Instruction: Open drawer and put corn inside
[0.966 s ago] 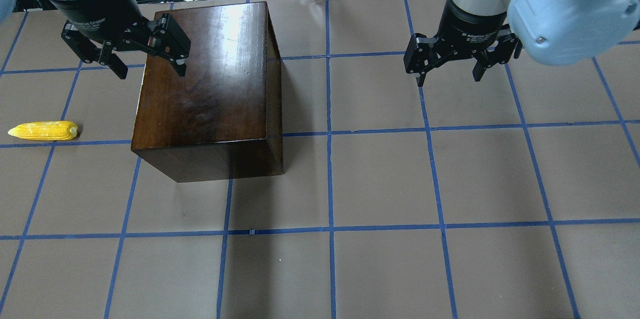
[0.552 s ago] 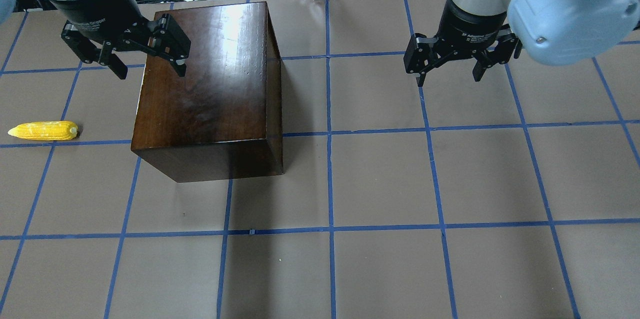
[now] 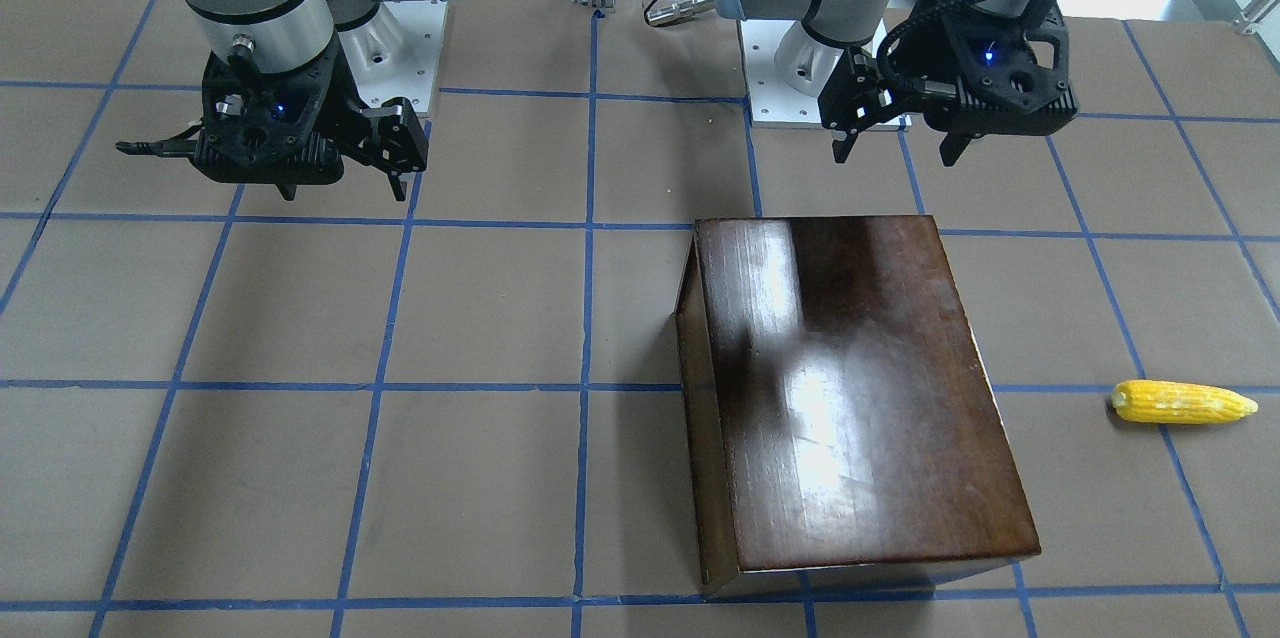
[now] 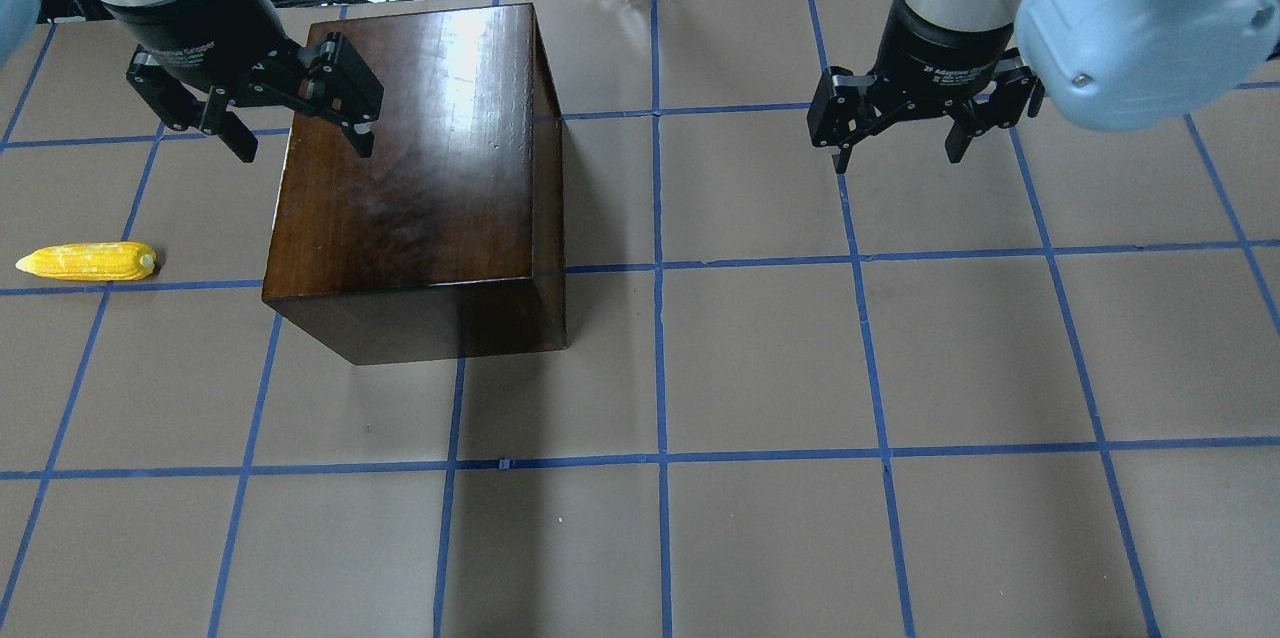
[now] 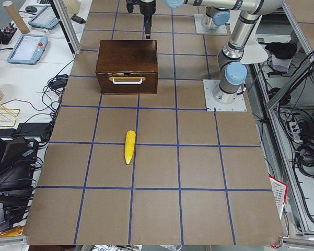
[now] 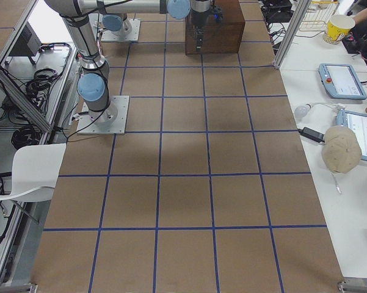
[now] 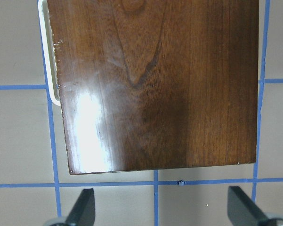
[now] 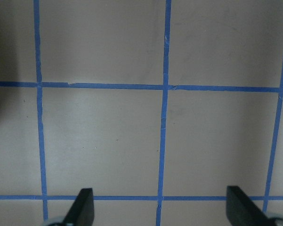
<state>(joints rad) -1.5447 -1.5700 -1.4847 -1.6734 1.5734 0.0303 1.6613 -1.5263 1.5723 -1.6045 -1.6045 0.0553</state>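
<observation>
- The corn lies at my far left on the paper-covered table, with open room all round.
- My left gripper hangs spread wide, holding nothing, by the wooden box's edge nearest my base.
- The drawer sits shut (handle facing the corn).
- My right gripper, fingers apart, hangs over bare blue-taped squares.

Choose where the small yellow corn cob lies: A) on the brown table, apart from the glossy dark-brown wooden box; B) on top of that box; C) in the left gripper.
A: the corn cob lies on the table, with bare surface between it and the box.
</observation>
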